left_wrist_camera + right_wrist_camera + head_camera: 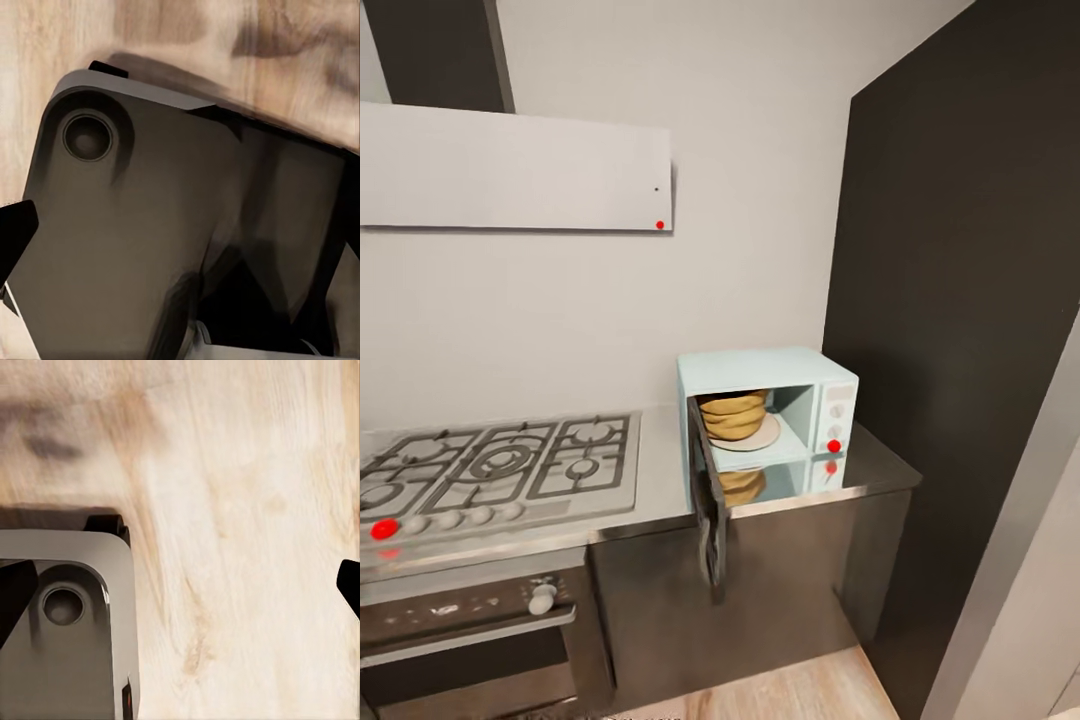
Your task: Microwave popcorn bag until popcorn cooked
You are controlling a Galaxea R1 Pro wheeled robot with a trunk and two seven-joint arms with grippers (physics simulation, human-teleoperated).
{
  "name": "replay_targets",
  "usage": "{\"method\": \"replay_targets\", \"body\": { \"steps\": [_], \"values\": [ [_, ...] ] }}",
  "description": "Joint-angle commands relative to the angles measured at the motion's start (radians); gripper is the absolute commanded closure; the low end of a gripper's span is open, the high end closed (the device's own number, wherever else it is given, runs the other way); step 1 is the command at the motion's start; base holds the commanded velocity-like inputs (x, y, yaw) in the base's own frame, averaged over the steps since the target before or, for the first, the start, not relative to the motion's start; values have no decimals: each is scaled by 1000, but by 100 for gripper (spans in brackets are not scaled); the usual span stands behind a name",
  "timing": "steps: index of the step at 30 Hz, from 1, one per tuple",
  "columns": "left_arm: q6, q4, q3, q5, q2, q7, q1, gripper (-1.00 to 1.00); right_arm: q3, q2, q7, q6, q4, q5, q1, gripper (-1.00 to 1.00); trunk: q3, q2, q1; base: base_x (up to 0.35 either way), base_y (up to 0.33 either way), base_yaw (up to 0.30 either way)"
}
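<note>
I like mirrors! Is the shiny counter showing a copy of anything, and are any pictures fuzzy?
Head view: the countertop mirrors the microwave and the popcorn bag inside it. Left wrist view: the wooden floor looks smeared and blurry. Right wrist view: floor blurred too.

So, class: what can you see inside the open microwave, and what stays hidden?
Inside the microwave, the tan popcorn bag sits on a pale round plate. The popcorn itself is hidden by the bag's rolled rim, and the open door screens part of the cavity.

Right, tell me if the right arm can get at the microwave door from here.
Probably not yet: the pale mint-blue microwave's dark glass door hangs open and unobstructed, but the right wrist camera faces the wooden floor.
</note>
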Motion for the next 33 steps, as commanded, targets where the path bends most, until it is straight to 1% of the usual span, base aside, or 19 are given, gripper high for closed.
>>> {"method": "replay_targets", "body": {
  "steps": [1,9,16,21,23,24,25,27,28,29,30,31,32,33],
  "values": [
    [-1,-1,8,2,0,-3,0,-100,-5,0,3,-6,3,5,-2,-100,-1,-1,0,0,0,273],
    [-1,-1,8,3,-1,-3,0,-100,-5,-1,3,-7,3,4,-2,-100,-1,-1,0,0,0,249],
    [0,-1,5,1,-1,-3,0,-100,-5,-2,3,-19,3,5,-2,-100,-1,-1,0,0,0,28],
    [5,-20,-4,-10,1,-4,0,-100,-5,0,-10,-22,3,5,-2,-100,-1,-1,0,0,0,0],
    [14,-129,-7,-12,12,-6,0,-100,-5,0,-15,-28,3,5,-2,-100,-1,-1,0,0,0,0],
    [23,-190,-7,-16,15,-6,0,-100,-5,0,-16,-29,3,5,-2,-100,-1,-1,0,0,0,0],
    [35,-230,-7,-23,17,-5,0,-100,-5,0,-16,-29,3,5,-2,-100,-1,-1,0,0,0,0],
    [152,-419,-8,-74,19,-4,-1,-100,-5,-1,-17,-30,3,5,-2,-100,-1,-1,0,0,0,0],
    [198,-486,-8,-94,19,-3,-1,-100,-5,-2,-17,-30,3,5,-2,-100,-1,-1,0,0,0,0],
    [265,-593,-8,-129,20,-3,-2,-100,-5,-2,-17,-33,3,5,-2,-100,-1,-1,0,0,0,0],
    [307,-659,-8,-154,22,-4,-5,-100,-5,-2,-18,-34,3,5,-2,-100,-1,-1,0,0,0,0],
    [365,-739,-7,-185,23,-7,-21,-100,-5,-2,-18,-36,3,5,-3,-100,-1,-1,0,0,0,0],
    [404,-778,-7,-198,23,-8,-43,-100,-5,-3,-18,-38,3,5,-2,-100,-1,-1,0,0,0,0],
    [475,-822,-7,-212,23,-12,-107,-100,-5,-5,-18,-45,3,5,-2,-100,-1,-1,0,0,0,0]
  ]
}}
